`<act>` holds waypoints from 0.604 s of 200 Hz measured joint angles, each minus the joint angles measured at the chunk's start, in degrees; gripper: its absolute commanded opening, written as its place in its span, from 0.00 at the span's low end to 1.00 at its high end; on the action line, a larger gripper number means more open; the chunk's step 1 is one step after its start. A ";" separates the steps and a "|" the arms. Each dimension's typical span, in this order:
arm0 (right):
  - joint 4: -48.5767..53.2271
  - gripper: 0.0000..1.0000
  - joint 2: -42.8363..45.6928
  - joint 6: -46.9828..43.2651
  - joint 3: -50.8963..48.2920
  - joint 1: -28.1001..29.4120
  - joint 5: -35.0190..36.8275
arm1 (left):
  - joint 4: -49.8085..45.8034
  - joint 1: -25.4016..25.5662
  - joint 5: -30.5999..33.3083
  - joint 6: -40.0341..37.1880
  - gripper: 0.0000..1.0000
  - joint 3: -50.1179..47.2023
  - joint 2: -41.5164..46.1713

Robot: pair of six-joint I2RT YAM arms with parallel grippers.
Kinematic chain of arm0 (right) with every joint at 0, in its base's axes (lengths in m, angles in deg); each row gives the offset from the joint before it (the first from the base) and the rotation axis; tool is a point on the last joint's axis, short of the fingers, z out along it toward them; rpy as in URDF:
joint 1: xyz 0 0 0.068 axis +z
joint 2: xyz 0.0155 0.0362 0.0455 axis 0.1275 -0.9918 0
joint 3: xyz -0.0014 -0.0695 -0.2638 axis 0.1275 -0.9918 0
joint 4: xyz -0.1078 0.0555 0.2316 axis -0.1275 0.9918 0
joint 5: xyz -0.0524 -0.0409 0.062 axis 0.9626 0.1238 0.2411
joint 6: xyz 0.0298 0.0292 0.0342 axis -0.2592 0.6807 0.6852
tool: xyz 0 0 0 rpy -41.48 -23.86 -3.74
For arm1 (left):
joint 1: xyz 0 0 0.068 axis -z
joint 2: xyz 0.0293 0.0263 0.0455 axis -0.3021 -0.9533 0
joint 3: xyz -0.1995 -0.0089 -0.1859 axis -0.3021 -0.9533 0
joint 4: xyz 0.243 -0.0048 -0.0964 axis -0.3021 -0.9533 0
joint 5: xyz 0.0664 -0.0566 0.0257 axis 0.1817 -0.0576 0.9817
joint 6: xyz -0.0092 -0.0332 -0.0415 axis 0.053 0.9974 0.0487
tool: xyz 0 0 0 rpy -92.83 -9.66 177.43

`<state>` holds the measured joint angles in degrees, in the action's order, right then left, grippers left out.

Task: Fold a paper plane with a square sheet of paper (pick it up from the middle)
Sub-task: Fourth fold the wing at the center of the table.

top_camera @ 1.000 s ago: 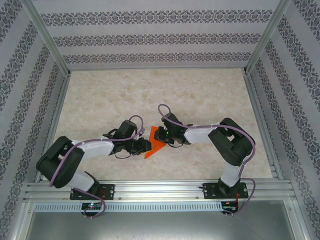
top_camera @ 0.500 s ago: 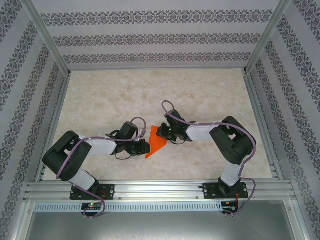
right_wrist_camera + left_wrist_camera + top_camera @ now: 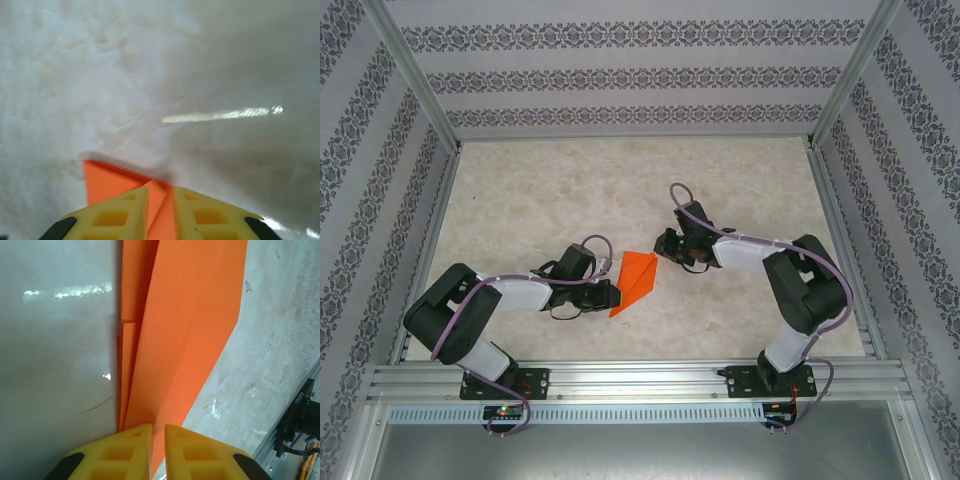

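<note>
1. Left gripper (image 3: 608, 296) has its yellow fingers (image 3: 125, 450) drawn almost together on the near left edge of the paper plane (image 3: 638, 279). In the left wrist view the stacked orange layers run straight into the narrow gap, but the fingers stand slightly apart, not pinching the edge.
2. Right gripper (image 3: 667, 250) sits just beside the far right tip of the orange shape. Its fingers are close together with orange showing in the gap, but I cannot tell whether they grip it.
3. Between the 2 grippers the paper rests on the table (image 3: 540, 190) as a pointed kite with 1 long crease.
4. My judgement is that folding is partway done, with layers made but no finished narrow dart.
5. Next, the left gripper should anchor the paper while the right takes a free flap, lays it along the crease with edges matched, and presses it flat.
</note>
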<state>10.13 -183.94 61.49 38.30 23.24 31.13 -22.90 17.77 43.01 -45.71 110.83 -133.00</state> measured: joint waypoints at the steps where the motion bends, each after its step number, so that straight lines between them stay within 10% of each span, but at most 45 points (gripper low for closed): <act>1: 0.13 0.27 0.37 -0.07 0.00 0.11 0.00 | -0.15 0.00 0.04 -0.04 0.20 0.02 0.04; 121: -3.50 0.47 12.11 11.93 -14.78 13.64 5.99 | -21.29 -0.09 12.52 -6.14 0.41 10.75 9.75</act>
<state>6.63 -171.83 73.42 23.53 36.88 37.12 -44.19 17.68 55.53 -51.85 121.59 -123.25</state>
